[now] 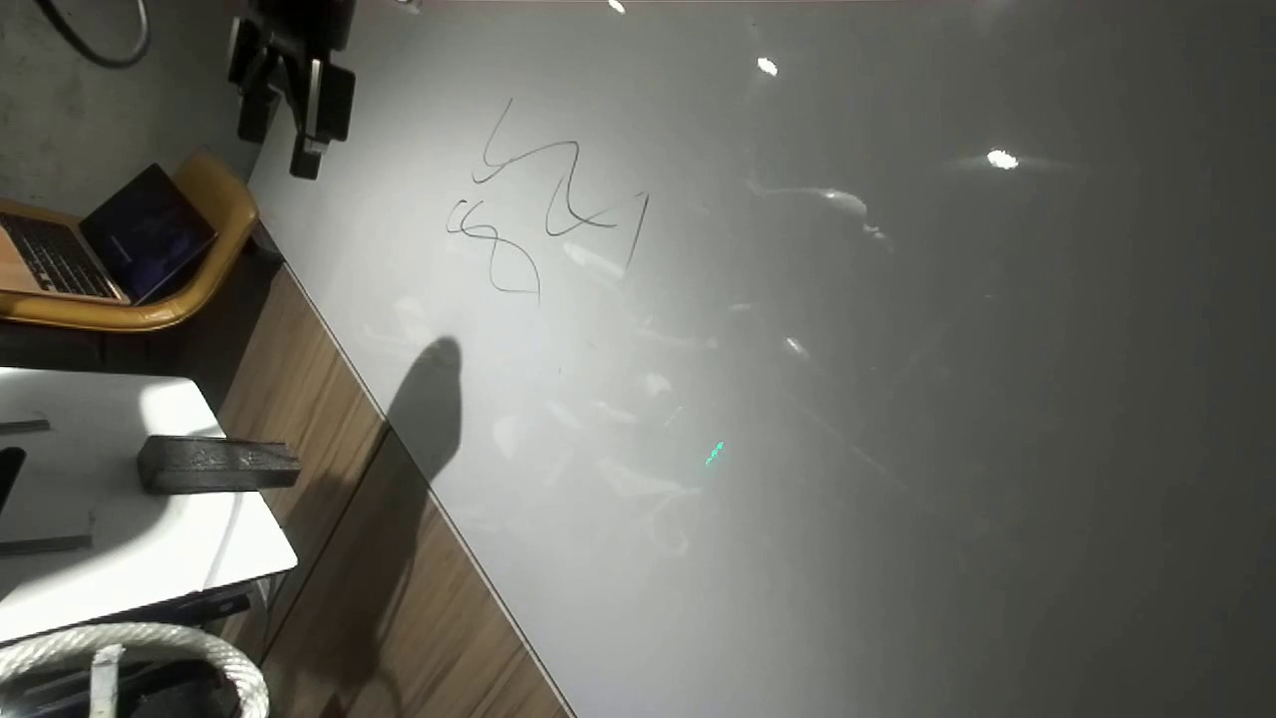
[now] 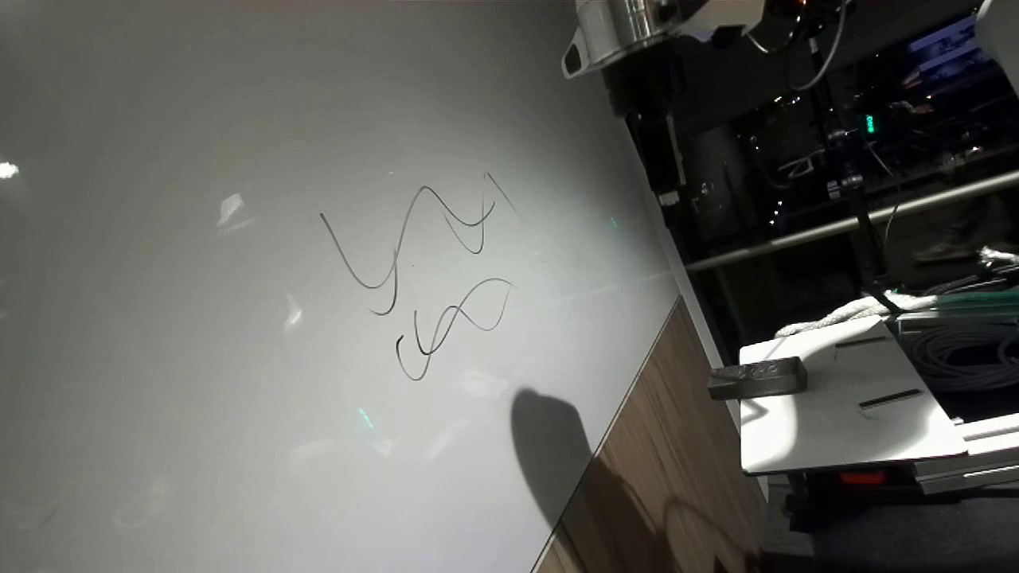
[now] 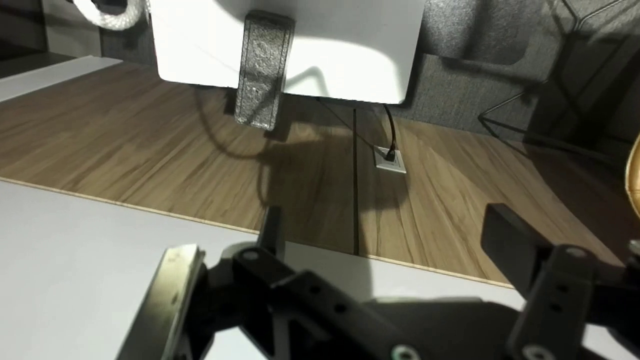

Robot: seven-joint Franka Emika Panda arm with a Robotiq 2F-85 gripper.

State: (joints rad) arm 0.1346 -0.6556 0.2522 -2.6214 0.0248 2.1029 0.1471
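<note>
Tabletop [image 1: 234, 534], block [image 1: 217, 465] well below gripper [image 3: 389, 237]

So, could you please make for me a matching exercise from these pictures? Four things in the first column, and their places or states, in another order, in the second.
Column one
1. Gripper
2. Dark block
3. Laptop
4. Black scribble

Column two
A. Standing open on a yellow chair
B. Drawn on the whiteboard
C. Jaws wide apart, holding nothing
D. One end past the edge of the white table

Right pairs: 1-C, 2-D, 3-A, 4-B
</note>
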